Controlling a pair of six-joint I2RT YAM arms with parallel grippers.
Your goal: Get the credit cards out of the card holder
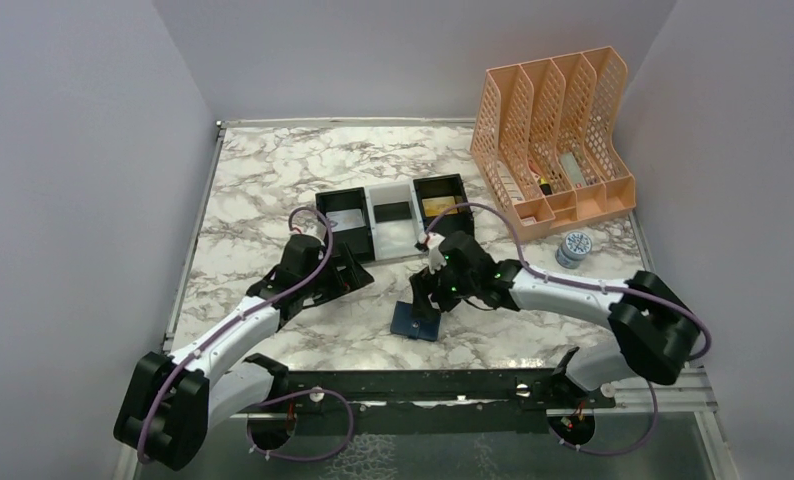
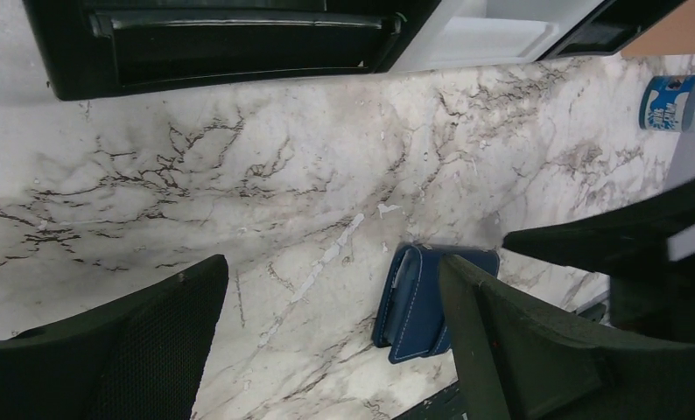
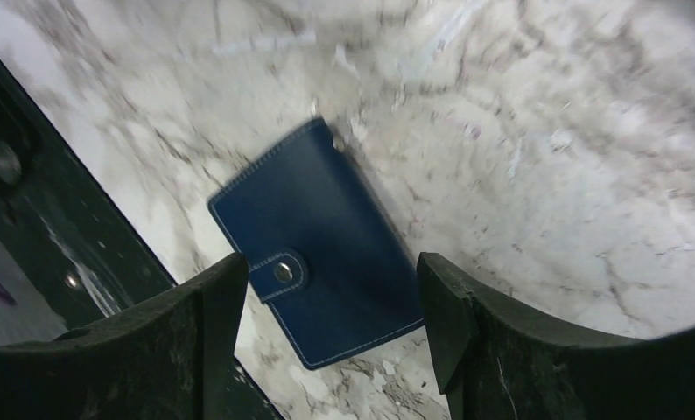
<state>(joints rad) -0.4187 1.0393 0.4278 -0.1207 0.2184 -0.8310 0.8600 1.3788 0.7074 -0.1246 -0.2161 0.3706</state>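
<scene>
The card holder (image 1: 416,321) is a navy folding wallet lying shut on the marble near the front rail, its snap tab (image 3: 279,272) fastened. My right gripper (image 1: 425,302) hovers over it, open, and the wallet (image 3: 318,236) lies below the gap between its fingers, untouched. To the left my left gripper (image 1: 361,272) is open and holds nothing; in its view the wallet (image 2: 418,302) sits by its right finger. A silver-grey card (image 1: 345,222), a dark card (image 1: 392,211) and a gold card (image 1: 438,206) lie in the tray's three compartments.
The black-and-white three-compartment tray (image 1: 374,238) sits just behind both grippers. A tall peach file rack (image 1: 553,140) stands at the back right, with a small blue-and-white container (image 1: 573,249) in front of it. The black front rail (image 1: 423,385) runs close to the wallet.
</scene>
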